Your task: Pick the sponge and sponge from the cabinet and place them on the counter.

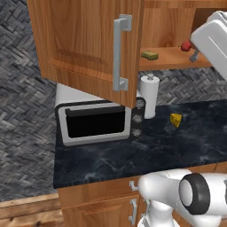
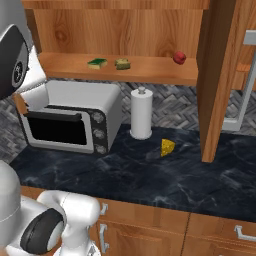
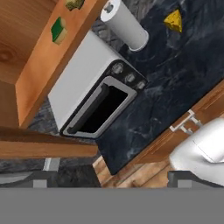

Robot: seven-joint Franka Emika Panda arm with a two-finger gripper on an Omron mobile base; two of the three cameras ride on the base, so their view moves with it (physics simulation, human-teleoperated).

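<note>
- Wooden cabinet [image 2: 150, 30] is hanging open above the counter [image 2: 165, 180], and both sponges are sitting on its inner shelf, side by side but not touching.
- We see the green-topped sponge [image 2: 97, 63] on the left and the olive sponge [image 2: 122, 63] just to its right, both toward the left half of the shelf.
- Further right on the same shelf there's a little red fruit [image 2: 179, 57], well apart from the sponges.
- Down on the counter: microwave [image 2: 70, 120] at the far left, paper towel roll [image 2: 141, 114] standing upright just right of it, and a cheese wedge [image 2: 167, 147] a bit nearer and to the right of the roll.
- Left cabinet door [image 1: 88, 48] swings out toward us, and from the left side it hides part of the shelf.
- We can't really make out the fingertips, but the gripper's jaws are spread about as wide as they go, with nothing between them.
- Hand camera looks down from up high over the microwave and shelf edge, rolled sideways.
</note>
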